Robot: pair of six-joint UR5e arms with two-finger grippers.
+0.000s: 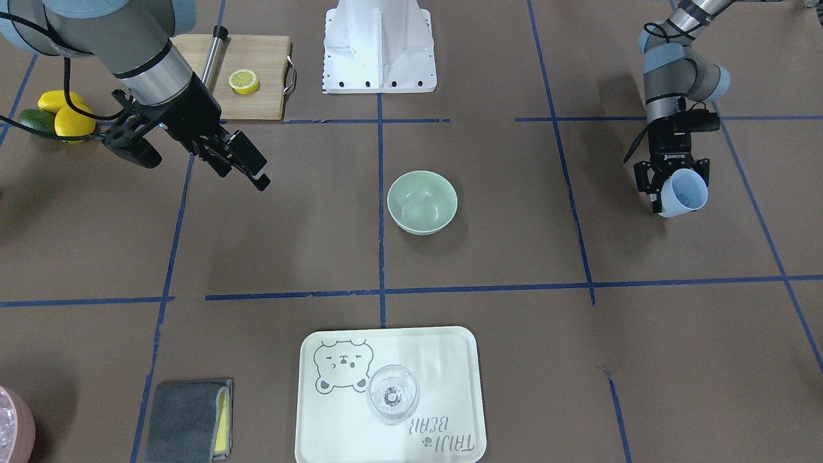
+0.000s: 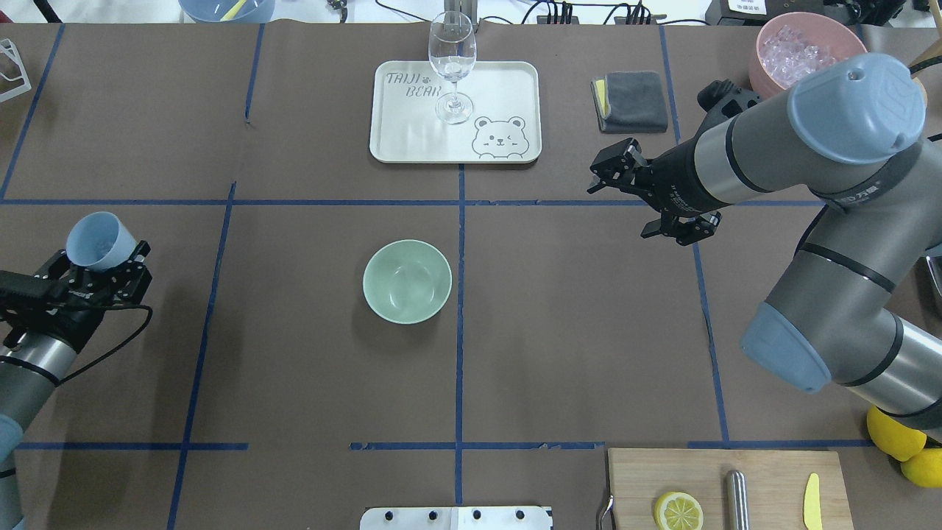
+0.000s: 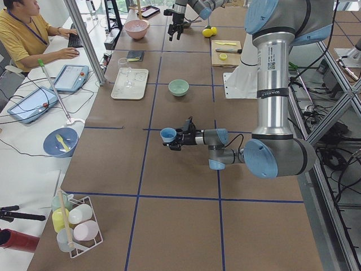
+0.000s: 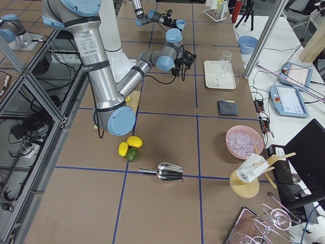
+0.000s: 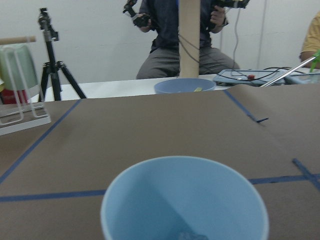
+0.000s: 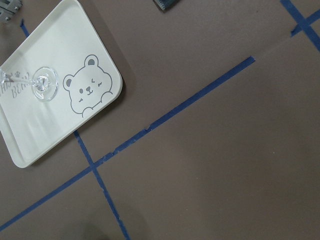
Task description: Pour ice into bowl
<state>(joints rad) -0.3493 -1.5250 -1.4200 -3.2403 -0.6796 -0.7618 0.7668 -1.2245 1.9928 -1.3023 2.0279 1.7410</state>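
Left gripper (image 1: pixel 670 186): clamping the tilted blue cup (image 1: pixel 683 193). Front-facing, the bowl (image 1: pixel 422 201) is sitting well apart, toward the robot's right. Overhead, the bowl is lying rightward of the cup across a blue tape line (image 2: pixel 221 243); the right gripper (image 2: pixel 617 171), spread and empty, is hanging nearer. Left wrist: ice (image 5: pixel 192 235) is glinting at the cup's bottom.

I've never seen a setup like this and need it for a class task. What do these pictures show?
Two robot arms stand at a table, filmed by six cameras: one facing the robot, one overhead, one at each table end, and one on each wrist. The left gripper holds a blue cup with what looks like ice at its bottom. The right gripper is open and empty. A mint-green bowl sits mid-table, empty. Nearby are a tray with a wine glass and a cutting board with a halved lemon.
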